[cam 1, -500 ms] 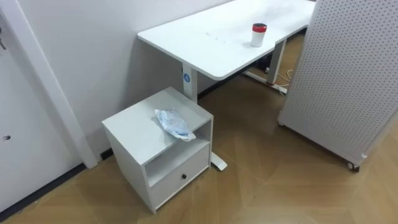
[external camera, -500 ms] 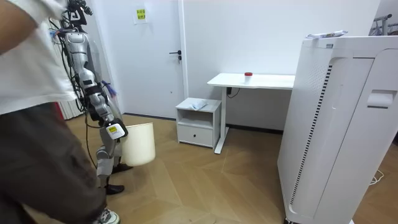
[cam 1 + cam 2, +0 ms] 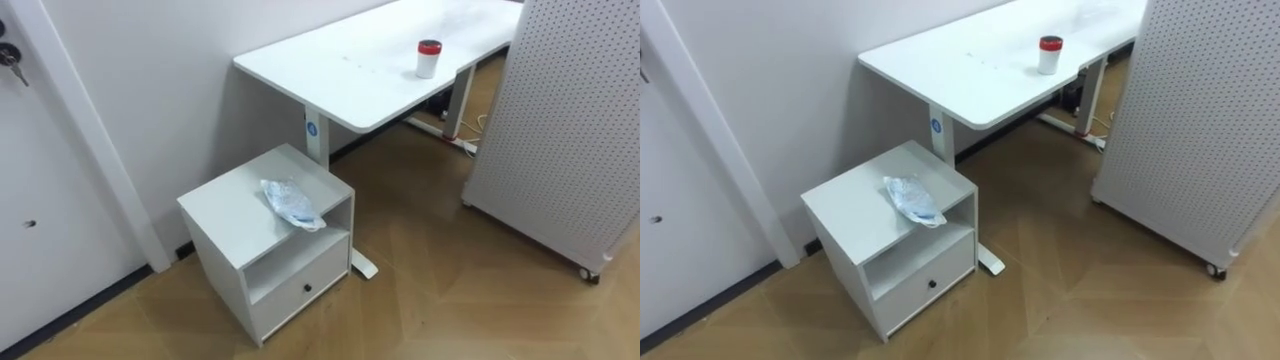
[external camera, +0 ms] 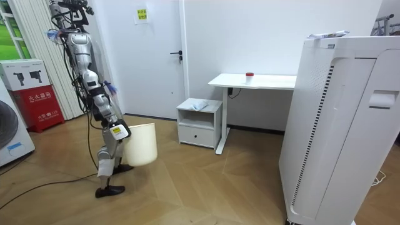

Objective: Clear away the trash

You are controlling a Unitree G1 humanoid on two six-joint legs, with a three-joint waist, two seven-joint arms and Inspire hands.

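Hand on the robot's right (image 4: 115, 131) sits at the rim of a white bin (image 4: 143, 145); whether it is clamped or loose cannot be told. The robot stands on the wooden floor, well apart from the small white cabinet (image 3: 222, 210). The garbage (image 3: 292, 203), a crumpled plastic bag, lies on the cabinet's top, beside the white desk (image 3: 340, 70).
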